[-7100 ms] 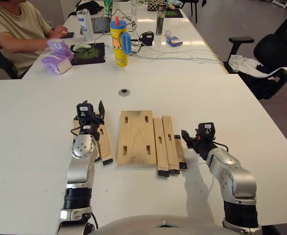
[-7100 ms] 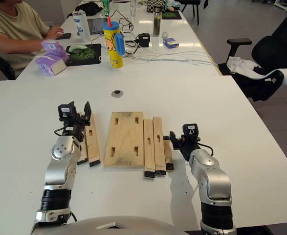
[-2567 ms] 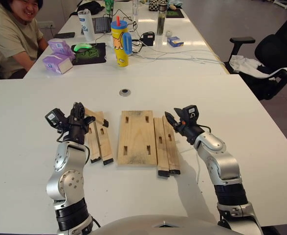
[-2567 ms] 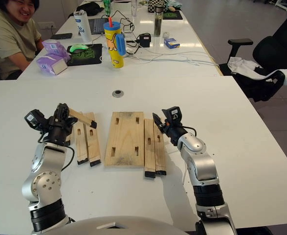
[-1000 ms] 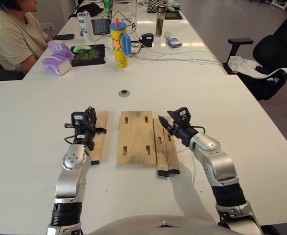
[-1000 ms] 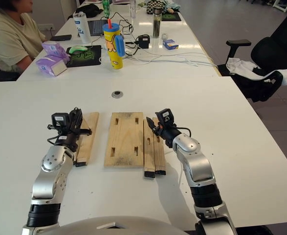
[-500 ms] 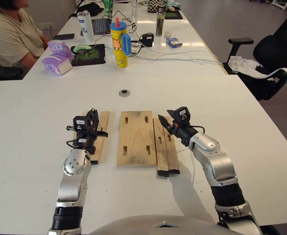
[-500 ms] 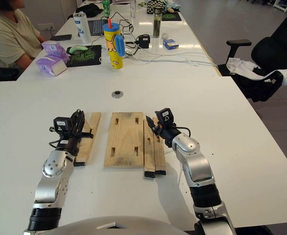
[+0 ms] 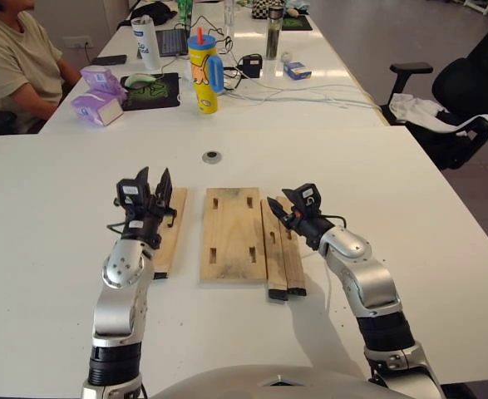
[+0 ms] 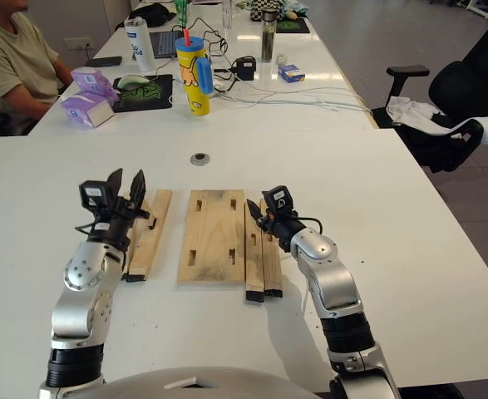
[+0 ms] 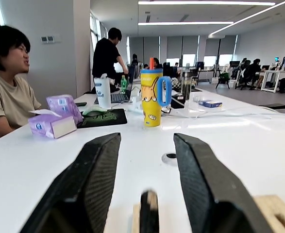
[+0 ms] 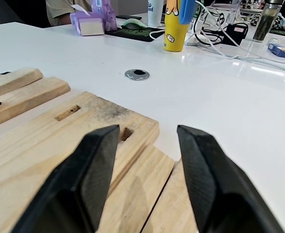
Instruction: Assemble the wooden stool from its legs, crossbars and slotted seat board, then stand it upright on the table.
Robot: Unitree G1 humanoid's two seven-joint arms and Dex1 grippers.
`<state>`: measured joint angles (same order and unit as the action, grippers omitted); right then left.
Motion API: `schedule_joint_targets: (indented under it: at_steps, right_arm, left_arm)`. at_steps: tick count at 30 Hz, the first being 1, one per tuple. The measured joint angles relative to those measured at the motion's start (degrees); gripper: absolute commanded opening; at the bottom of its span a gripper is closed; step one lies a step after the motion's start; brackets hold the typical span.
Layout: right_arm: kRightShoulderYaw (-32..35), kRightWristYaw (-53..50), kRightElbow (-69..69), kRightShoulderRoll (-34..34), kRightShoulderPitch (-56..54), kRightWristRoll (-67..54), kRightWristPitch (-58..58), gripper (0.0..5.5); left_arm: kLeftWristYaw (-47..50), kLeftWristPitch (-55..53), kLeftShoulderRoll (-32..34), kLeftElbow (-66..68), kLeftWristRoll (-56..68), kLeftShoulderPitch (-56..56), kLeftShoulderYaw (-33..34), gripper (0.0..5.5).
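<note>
No legible text or numbers

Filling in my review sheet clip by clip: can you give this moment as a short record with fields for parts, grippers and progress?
seat board: flat on the table, slots showing, nothing fitted in them
right bars: lying side by side just right of the seat board
left bars: lying left of the seat board, with a gap between
left gripper: open, empty, raised above the left bars
right gripper: open, empty, low over the far end of the right bars
progress: one crossbar standing in a left bar's slot
</note>
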<state>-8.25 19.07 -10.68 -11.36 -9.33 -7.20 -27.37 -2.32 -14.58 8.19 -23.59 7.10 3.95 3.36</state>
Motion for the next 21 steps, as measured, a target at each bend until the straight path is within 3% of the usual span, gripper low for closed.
schedule_joint_targets:
  at_steps: [8,12,21]
  right_arm:
    - [-0.5,-0.4,0.7,1.1,-0.1,0.1,1.2,2.20]
    - [-1.1,-0.7,1.1,1.7,-0.1,0.2,1.6,2.20]
    - [-2.0,-0.9,2.4,2.3,-1.3,0.6,2.6,2.20]
  left_arm:
    - [1.5,-8.0,2.6,0.6,1.4,21.5,4.0,2.00]
    - [-0.5,-15.4,4.4,13.6,-0.4,15.1,2.1,2.00]
    - [-2.2,-10.4,3.1,15.9,0.7,13.3,1.4,2.00]
